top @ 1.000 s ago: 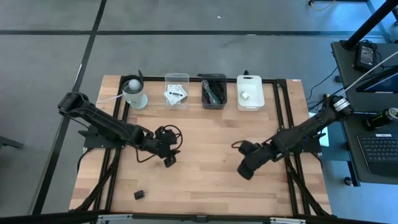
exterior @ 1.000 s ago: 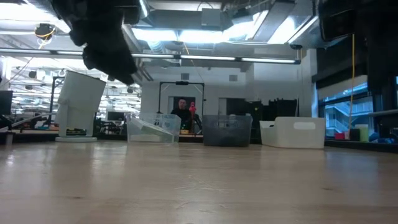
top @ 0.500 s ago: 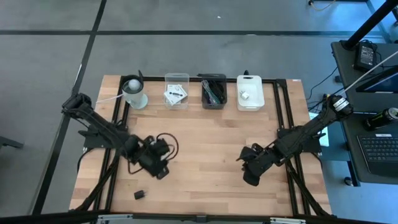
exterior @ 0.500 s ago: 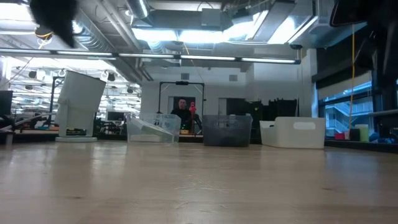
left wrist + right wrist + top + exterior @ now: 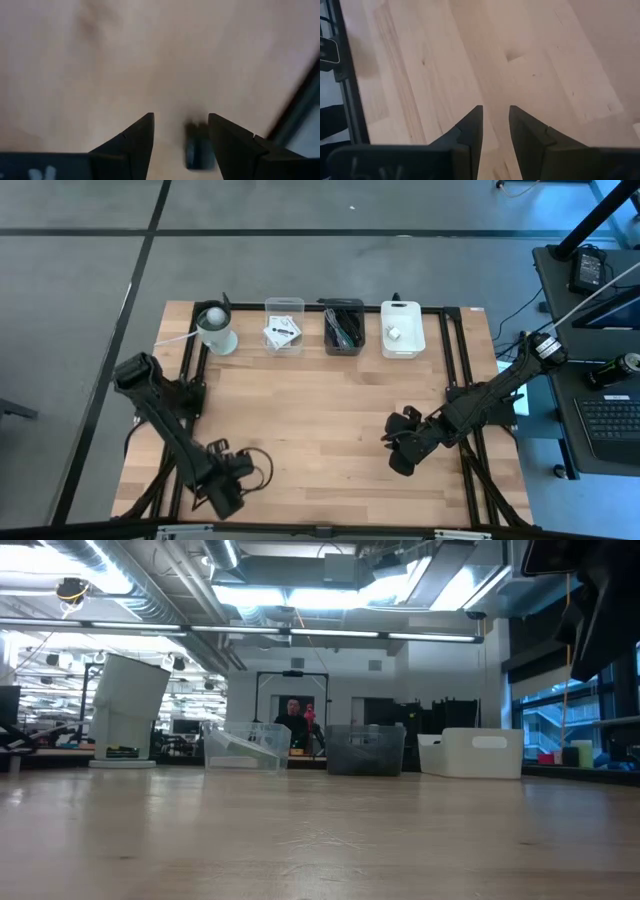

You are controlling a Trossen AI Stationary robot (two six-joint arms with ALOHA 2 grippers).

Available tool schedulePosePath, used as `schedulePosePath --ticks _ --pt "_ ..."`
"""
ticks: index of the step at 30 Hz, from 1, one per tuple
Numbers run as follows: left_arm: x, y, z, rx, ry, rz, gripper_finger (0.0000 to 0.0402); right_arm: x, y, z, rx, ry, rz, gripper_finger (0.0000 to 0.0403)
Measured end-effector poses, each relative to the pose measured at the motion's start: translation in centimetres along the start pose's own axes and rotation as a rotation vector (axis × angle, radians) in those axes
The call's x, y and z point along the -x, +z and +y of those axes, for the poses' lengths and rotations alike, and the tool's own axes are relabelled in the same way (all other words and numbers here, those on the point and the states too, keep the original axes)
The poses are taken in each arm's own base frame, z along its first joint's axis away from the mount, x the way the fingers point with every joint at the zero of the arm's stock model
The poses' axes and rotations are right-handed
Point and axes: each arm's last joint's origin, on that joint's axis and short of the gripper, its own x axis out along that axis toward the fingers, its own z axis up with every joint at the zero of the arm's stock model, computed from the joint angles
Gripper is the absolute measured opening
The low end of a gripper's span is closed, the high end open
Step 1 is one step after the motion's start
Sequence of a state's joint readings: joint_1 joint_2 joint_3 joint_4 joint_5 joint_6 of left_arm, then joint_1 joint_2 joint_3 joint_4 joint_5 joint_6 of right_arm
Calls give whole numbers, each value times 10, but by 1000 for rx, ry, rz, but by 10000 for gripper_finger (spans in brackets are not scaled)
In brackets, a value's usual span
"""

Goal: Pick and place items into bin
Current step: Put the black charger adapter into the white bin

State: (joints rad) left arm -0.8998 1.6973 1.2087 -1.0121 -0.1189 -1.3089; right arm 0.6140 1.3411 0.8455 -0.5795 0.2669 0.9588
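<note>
Small black block: on the wooden worktop near its front left corner, lying between the spread fingers of the left end effector; not gripped. No legible markings.

Right end effector: over bare worktop at right, fingers narrowly apart, holding nothing.

Clear bin, dark bin, white bin: rowed along the far edge.
</note>
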Motion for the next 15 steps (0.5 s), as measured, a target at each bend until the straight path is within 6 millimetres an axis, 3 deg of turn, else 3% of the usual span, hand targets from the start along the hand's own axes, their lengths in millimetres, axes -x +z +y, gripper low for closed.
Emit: schedulePosePath --ticks 5,15 --pt "-5 -23 -15 -3 -60 2 180 0 0 0 0 -1 -2 97" --pt "-9 -48 -14 -11 -38 7 178 0 3 -2 -8 -61 -96 97"
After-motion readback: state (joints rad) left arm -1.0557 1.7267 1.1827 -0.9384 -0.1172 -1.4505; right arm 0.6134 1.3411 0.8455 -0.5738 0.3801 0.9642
